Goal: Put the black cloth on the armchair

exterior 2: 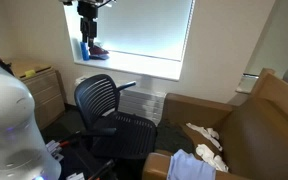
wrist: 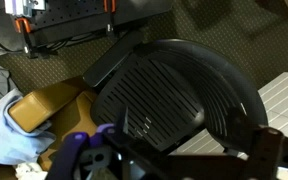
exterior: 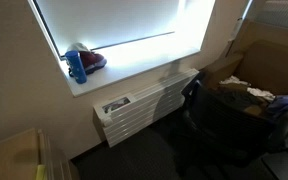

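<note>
A black office chair stands in front of the window; it also shows in an exterior view and fills the wrist view. I cannot tell a black cloth apart from the dark chair. The brown armchair stands to the side, with white and light blue cloths on its seat; it also shows in an exterior view and in the wrist view. My gripper hangs high in front of the window, well above the chair. In the wrist view its fingers are spread wide with nothing between them.
A blue bottle and a red object sit on the window sill. A white radiator runs under the sill. A wooden cabinet stands by the wall. Black equipment stands beside the chair.
</note>
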Robot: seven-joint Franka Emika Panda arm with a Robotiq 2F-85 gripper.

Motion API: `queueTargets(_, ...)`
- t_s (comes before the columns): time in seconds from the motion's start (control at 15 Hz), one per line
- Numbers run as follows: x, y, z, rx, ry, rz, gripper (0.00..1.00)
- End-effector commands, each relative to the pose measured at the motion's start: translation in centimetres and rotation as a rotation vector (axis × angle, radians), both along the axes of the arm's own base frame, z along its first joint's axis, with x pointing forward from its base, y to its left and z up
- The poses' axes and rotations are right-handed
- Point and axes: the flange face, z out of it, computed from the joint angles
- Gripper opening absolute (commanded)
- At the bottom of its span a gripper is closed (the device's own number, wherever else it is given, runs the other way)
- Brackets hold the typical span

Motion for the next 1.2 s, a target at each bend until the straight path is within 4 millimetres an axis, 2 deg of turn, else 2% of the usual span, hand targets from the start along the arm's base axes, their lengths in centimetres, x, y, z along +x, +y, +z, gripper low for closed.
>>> queueTargets(0.0,0.0,0.0,0.1,0.0,0.001,0.0,1.0)
queueTargets(0.07,2.6,-2.1,-3.3,-0.063,-0.077,-0.098,1.0)
queueTargets(0.13,3.1,-3.9,-4.7,-0.105,-0.122,-0.083,1.0)
queueTargets(0.33,3.4,-8.3,-9.5,-0.13,-0.217,-0.261,1.0)
queueTargets(0.47,3.1,-12.0,-13.5,-0.108,-0.189,-0.396,1.0)
queueTargets(0.53,2.8,-13.6,-14.9,-0.057,-0.146,-0.443,1.0)
queueTargets(0.6,2.8,-14.6,-15.0,-0.018,-0.131,-0.488,1.0)
queueTargets(0.67,3.4,-12.7,-13.9,-0.069,-0.141,-0.417,1.0)
queueTargets(0.73,3.3,-13.5,-14.4,-0.063,-0.128,-0.432,1.0)
queueTargets(0.87,3.5,-13.3,-14.2,-0.062,-0.134,-0.428,1.0)
queueTargets(0.93,3.0,-13.1,-14.5,-0.143,-0.194,-0.456,1.0)
queueTargets(1.13,3.4,-17.0,-18.1,-0.173,-0.198,-0.614,1.0)
